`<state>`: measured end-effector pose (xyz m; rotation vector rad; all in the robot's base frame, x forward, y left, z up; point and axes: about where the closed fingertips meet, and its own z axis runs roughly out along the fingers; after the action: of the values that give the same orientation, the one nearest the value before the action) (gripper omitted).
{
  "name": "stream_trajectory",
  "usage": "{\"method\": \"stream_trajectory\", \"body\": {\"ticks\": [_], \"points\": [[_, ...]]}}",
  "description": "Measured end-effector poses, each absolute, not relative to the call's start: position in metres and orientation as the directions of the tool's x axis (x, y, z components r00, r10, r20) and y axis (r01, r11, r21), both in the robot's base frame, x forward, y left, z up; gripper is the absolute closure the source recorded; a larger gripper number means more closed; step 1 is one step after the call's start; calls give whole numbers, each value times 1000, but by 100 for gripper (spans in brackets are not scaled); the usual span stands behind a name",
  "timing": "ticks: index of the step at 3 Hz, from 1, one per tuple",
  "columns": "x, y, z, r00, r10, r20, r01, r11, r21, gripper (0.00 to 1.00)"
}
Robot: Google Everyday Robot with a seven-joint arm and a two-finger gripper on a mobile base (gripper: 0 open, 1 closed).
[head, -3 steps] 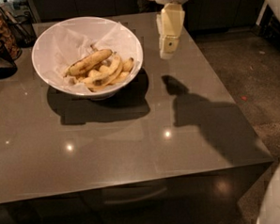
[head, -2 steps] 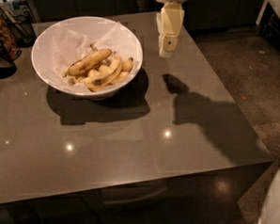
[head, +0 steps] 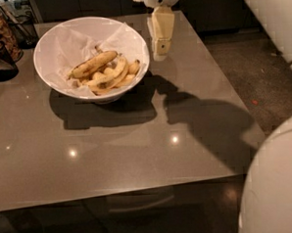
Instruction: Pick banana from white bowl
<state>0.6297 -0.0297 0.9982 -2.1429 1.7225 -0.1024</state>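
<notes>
Desk point(head: 138, 158): grey and glossy, with ceiling lights reflected on it. The white bowl is carried at the far left, and a heavy arm shadow point(head: 205, 120) is cast across the right half.

White bowl point(head: 39, 65): large, deep and flaring, lined with crinkled paper point(head: 73, 41). It is set upright, and its position is unchanged from a second ago.

Pincer point(head: 161, 53): cream-coloured, hung tip-down just beside the bowl's right rim, outside it and above the desk. Whether it is open or closed cannot be told. No banana is seen in it.

Banana point(head: 94, 64): the longest one, dull yellow with brown blotches. It lies in the bowl on top of the heap, slanted from lower left to upper right, untouched and well apart from the pincer.

Shorter bananas point(head: 115, 77): paler, bunched under and to the right of the target, against the bowl's near wall.

Change: the pincer has been carried leftward, from clear of the bowl to close beside its rim. The contents of the bowl have not been disturbed.

Meaning: an approach is judged to be under way and the grasp not yet begun. A further move left over the rim is needed, then a descent onto the top banana. The rim and the paler fruit alongside are the likely things to be knocked.
</notes>
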Motion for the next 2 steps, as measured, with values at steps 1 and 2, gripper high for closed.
{"method": "stream_trajectory", "body": {"ticks": [1,2], "points": [[639,-17,987,270,-945,-182,-926,-204,-319,0],[647,-6,981,290,-939,-184,-925,-227,-304,0]]}}
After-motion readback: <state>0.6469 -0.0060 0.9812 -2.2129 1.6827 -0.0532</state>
